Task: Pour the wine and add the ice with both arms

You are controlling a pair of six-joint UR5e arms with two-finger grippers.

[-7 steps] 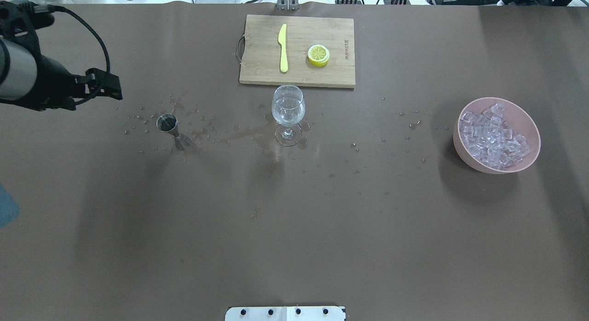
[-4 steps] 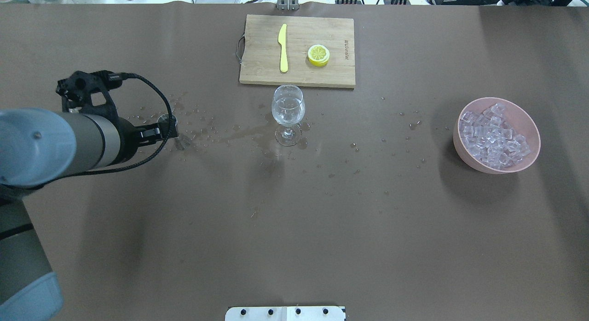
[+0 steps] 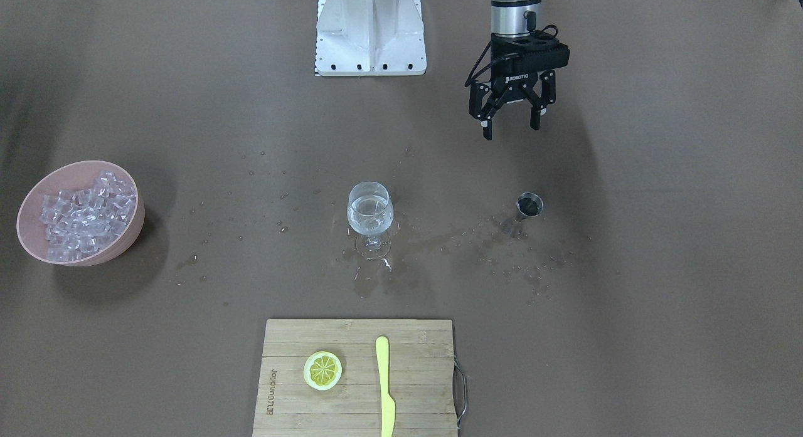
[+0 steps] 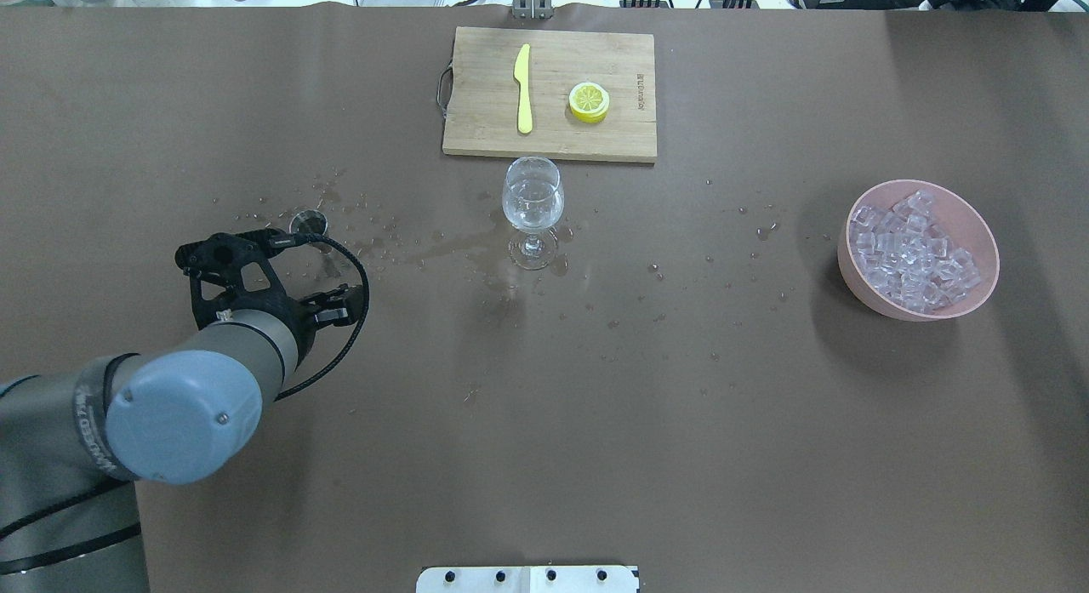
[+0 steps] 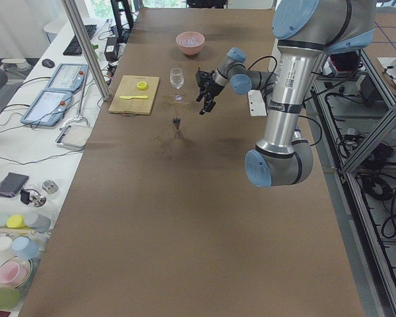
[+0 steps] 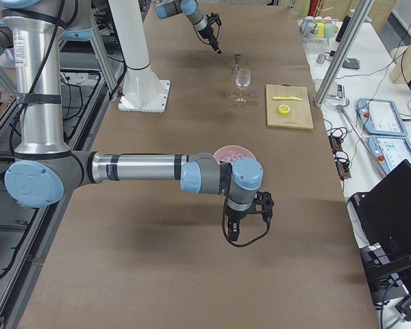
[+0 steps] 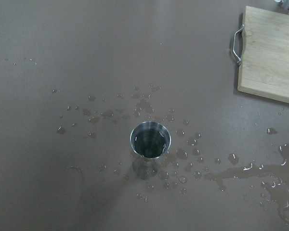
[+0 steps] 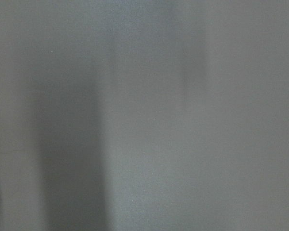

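Here, the wine (image 4: 533, 210) sits in a stemmed glass (image 3: 371, 219) mid-bench among spilled droplets. The ice (image 3: 80, 216) fills a pink bowl (image 3: 127, 241) well apart, toward the robot's right. The left claw (image 3: 512, 130) hangs wide open and empty above the bench (image 3: 659, 299), near a steel jigger (image 3: 529, 205). The right claw (image 6: 245, 229) hovers over bare bench, wide open.

The left hand (image 5: 202, 104) hangs near the metal jigger (image 5: 177, 123), with the wine glass (image 5: 177, 77) beyond.
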